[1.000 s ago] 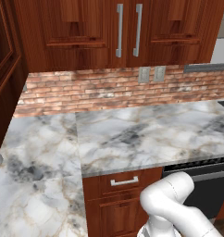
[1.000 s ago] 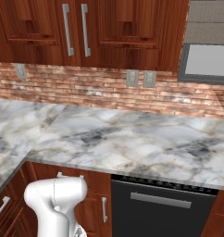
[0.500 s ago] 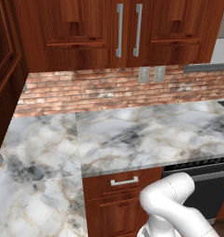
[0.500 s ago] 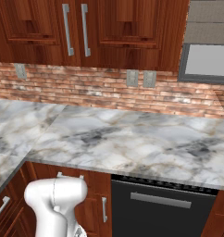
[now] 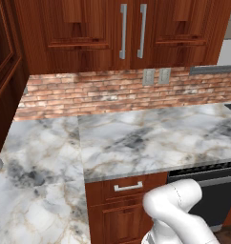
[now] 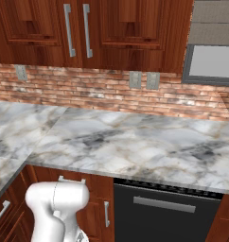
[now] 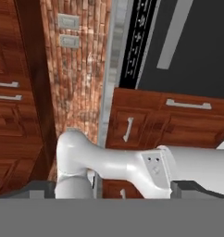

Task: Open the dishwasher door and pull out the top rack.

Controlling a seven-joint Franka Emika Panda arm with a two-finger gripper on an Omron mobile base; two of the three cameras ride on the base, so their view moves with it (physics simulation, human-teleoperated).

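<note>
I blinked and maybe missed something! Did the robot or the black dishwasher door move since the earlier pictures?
Only the arm moved, slightly. The dishwasher door is shut as before, its grey bar handle untouched, and the white arm sits low in nearly the same spot in front of the wooden drawers. The marble counter looks the same too.

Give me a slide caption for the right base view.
Closed black dishwasher door with grey bar handle under a marble counter.
</note>
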